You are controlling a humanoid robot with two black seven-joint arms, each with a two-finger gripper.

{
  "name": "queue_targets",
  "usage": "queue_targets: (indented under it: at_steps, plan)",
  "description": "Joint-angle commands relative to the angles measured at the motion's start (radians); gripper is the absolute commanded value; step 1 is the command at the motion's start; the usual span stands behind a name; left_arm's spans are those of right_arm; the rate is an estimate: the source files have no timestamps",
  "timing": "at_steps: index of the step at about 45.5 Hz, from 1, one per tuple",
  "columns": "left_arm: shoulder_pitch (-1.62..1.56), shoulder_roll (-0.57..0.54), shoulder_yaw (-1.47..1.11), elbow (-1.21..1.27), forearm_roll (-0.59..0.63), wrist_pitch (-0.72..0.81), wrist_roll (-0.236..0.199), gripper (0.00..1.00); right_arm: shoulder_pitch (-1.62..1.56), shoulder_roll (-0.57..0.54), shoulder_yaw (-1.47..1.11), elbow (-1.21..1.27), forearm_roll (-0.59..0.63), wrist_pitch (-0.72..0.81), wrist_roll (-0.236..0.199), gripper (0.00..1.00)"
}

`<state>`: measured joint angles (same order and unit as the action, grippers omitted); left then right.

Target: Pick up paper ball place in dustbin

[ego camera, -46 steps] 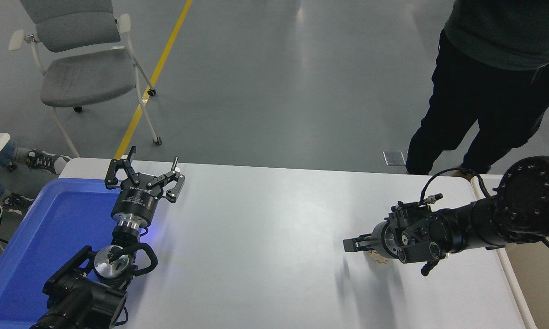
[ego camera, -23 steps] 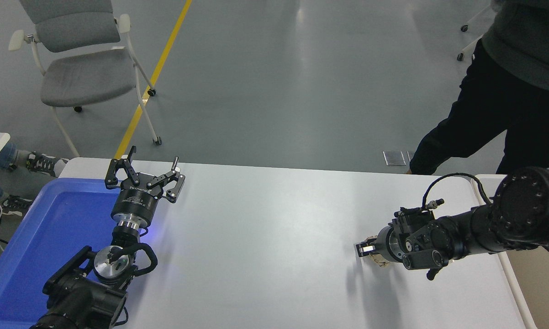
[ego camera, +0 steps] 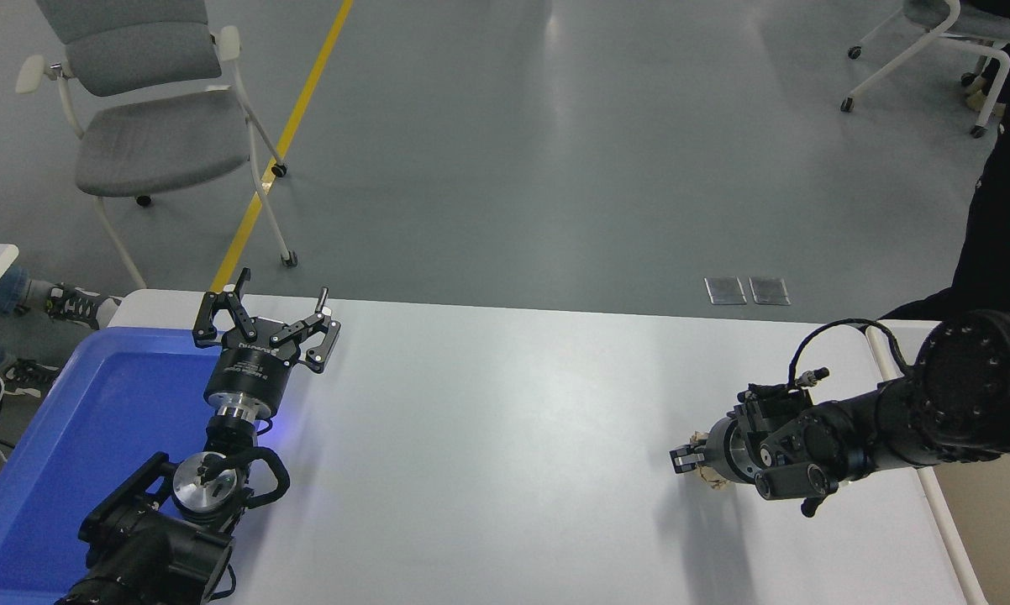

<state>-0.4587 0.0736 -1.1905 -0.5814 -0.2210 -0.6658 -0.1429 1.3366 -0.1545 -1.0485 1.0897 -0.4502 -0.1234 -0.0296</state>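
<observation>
Paper ball (ego camera: pixel 710 479) is at the right side of the white table (ego camera: pixel 505 437), mostly hidden under the right gripper (ego camera: pixel 686 459); only a beige crumpled edge shows. Right gripper's fingers look closed on it, arm reaching in from the right edge. Dustbin (ego camera: pixel 942 512): pale rim and cream inside visible at the table's right edge, just beside the arm. Left gripper (ego camera: pixel 263 323) parked at lower left, fingers spread apart, over the edge of a blue tray (ego camera: pixel 68 454). Table centre is bare. Grey floor beyond, yellow line (ego camera: pixel 282 143), grey chair (ego camera: pixel 144 118) far left, second chair (ego camera: pixel 933 42) top right. Person's dark clothing (ego camera: pixel 1005 227) at the right edge.
</observation>
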Motion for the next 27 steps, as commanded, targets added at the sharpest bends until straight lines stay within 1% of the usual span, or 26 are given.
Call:
queue_targets:
  at_steps: [1,11,19,20,27]
  plan:
    - [0.000,0.000,0.000,0.000,0.000,0.000,0.000,0.99,0.150,-0.132,0.041,0.160,0.001,0.016,0.007,0.00]
    - [0.000,0.000,0.000,0.000,0.002,0.000,0.000,0.99,0.389,-0.273,0.062,0.328,0.008,0.146,-0.001,0.00]
    - [0.000,0.000,0.000,0.000,0.000,0.000,0.000,0.99,0.628,-0.364,0.047,0.432,0.015,0.321,-0.004,0.00]
    - [0.000,0.000,0.000,0.000,0.002,0.000,0.000,0.99,0.697,-0.388,0.033,0.446,0.016,0.376,-0.006,0.00]
    - [0.000,0.000,-0.001,0.000,0.002,0.000,0.000,0.99,0.892,-0.431,-0.039,0.457,0.027,0.543,-0.007,0.00]
